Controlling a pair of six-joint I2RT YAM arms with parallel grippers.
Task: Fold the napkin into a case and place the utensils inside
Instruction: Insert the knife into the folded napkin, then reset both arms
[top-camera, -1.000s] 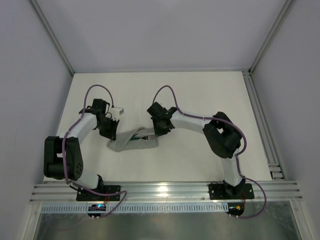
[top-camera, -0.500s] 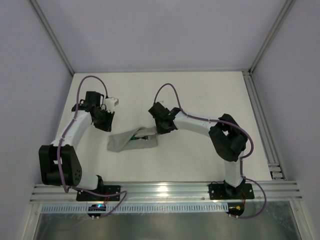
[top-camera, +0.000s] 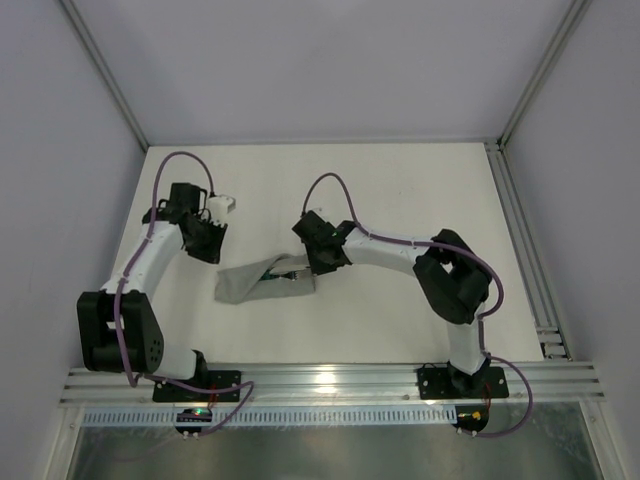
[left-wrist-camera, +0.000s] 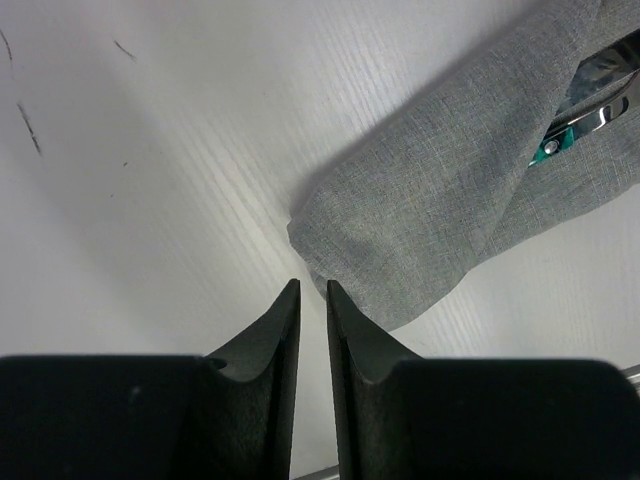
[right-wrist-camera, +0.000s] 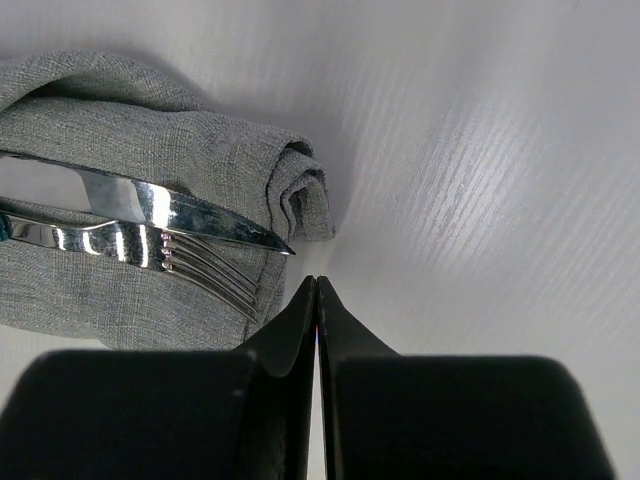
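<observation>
The grey napkin lies folded into a narrow case on the white table, with the utensils tucked in its right end. In the right wrist view the knife and fork rest on the napkin, blade tip and tines poking out at its edge. My right gripper is shut and empty, just right of those tips. My left gripper stands slightly open with bare table in the narrow gap, just off the napkin's left end. A teal handle bit peeks from the fold.
Aluminium rails run along the near edge, and a side rail runs down the right. Enclosure walls stand close on the left, right and back. White table stretches behind the arms.
My left gripper has left the napkin's left end, drawn back up and to the left, and parted its jaws a little. My right gripper has closed beside the utensil tips.
</observation>
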